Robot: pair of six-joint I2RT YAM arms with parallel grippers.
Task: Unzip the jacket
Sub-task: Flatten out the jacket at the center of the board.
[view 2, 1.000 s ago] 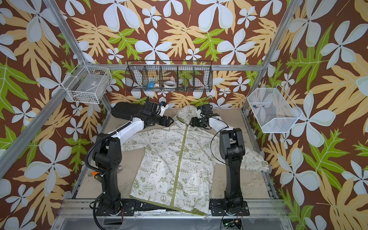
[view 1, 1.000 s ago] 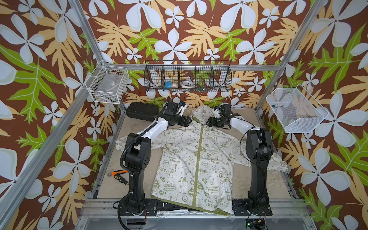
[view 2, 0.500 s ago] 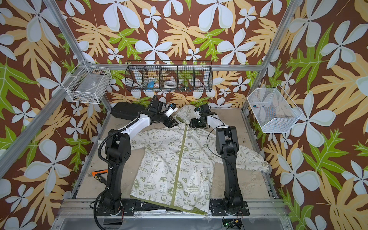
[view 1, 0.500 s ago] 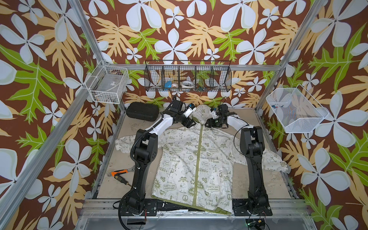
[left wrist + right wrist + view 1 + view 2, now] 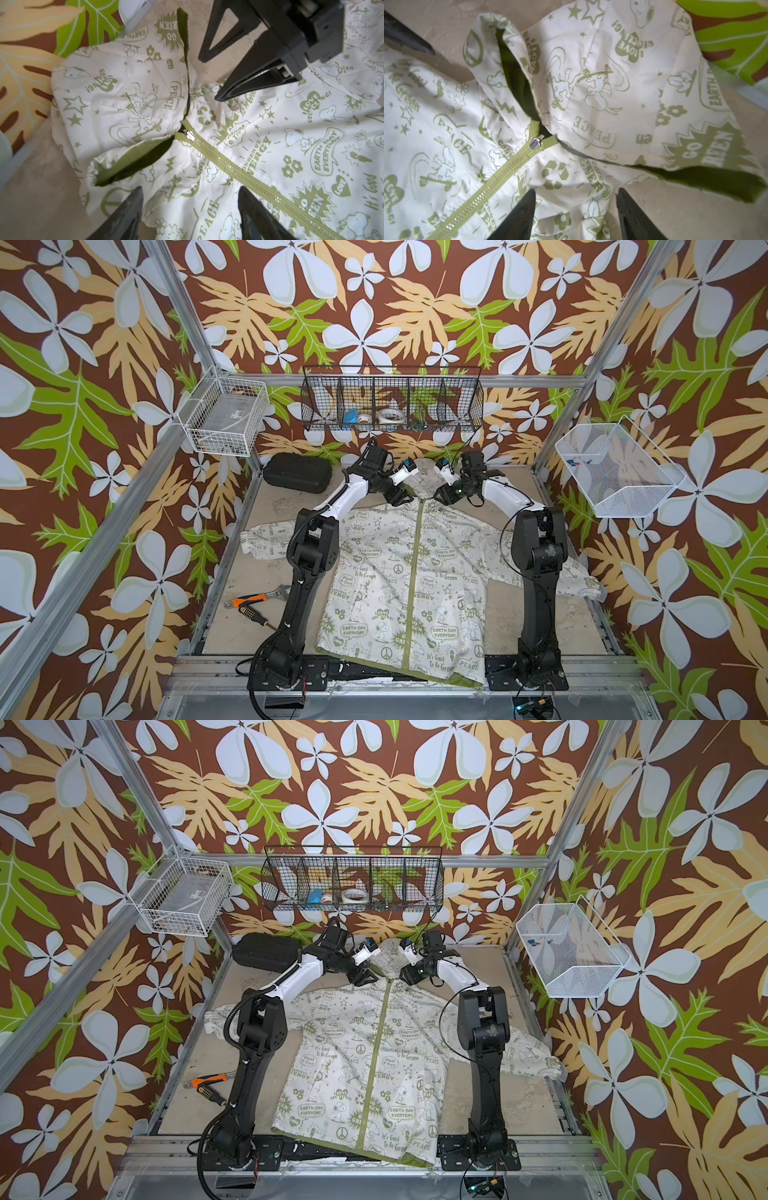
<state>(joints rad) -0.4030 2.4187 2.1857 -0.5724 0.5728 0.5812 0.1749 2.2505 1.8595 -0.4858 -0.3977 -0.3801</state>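
Hovering left gripper (image 5: 190, 191), right gripper (image 5: 575, 191), both spread, at jacket (image 5: 374, 593) collar, worktop's (image 5: 249, 585) far edge.
We may pinch cloth, missing the small zipper pull (image 5: 189, 135).

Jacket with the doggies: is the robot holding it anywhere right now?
No, nothing is held. The left end effector and right end effector are both open above the jacket near its zipper pull, gripping no cloth.

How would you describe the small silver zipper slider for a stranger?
Find the cream-white hooded jacket with green cartoon prints. Follow its olive-green zipper strip to the hood end. The small silver slider is the only metal piece there.
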